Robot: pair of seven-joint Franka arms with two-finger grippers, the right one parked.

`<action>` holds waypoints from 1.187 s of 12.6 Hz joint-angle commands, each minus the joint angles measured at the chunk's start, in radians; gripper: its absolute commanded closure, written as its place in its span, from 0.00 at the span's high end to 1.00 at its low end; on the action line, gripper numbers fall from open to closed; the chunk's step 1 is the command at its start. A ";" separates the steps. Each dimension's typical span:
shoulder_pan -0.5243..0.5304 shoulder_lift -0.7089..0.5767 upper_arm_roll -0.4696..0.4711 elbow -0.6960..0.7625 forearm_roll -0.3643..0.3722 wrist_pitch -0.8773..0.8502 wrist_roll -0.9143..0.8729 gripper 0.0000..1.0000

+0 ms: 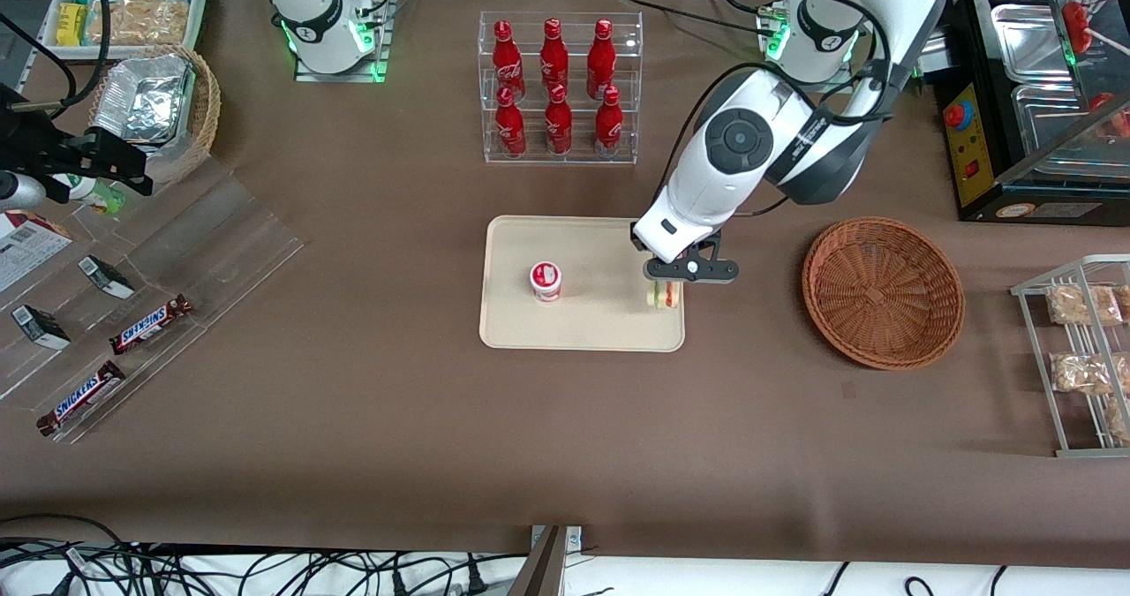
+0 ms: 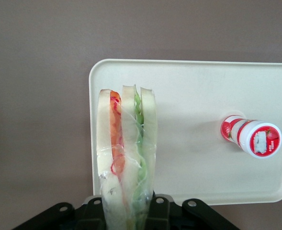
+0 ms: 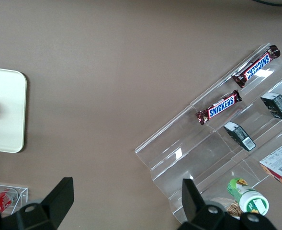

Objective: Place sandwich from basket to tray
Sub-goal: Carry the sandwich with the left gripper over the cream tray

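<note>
The sandwich (image 2: pixel 126 143), a clear-wrapped wedge of white bread with red and green filling, is pinched at its narrow end by my gripper (image 2: pixel 128 213), which is shut on it. In the front view the gripper (image 1: pixel 668 285) holds the sandwich (image 1: pixel 662 297) over the cream tray (image 1: pixel 583 327), at the tray's edge nearest the basket. The tray (image 2: pixel 193 91) lies under the sandwich's wide end. The reddish-brown wicker basket (image 1: pixel 883 291) sits empty beside the tray, toward the working arm's end of the table.
A small red-and-white capped bottle (image 1: pixel 546 280) stands on the tray. A clear rack of red bottles (image 1: pixel 559 88) stands farther from the camera. Snickers bars (image 1: pixel 150 324) lie on an acrylic display toward the parked arm's end. A wire rack with bagged snacks (image 1: pixel 1081 358) stands beside the basket.
</note>
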 commanded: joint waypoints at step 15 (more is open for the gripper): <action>-0.102 0.254 0.011 0.035 0.239 0.136 -0.198 1.00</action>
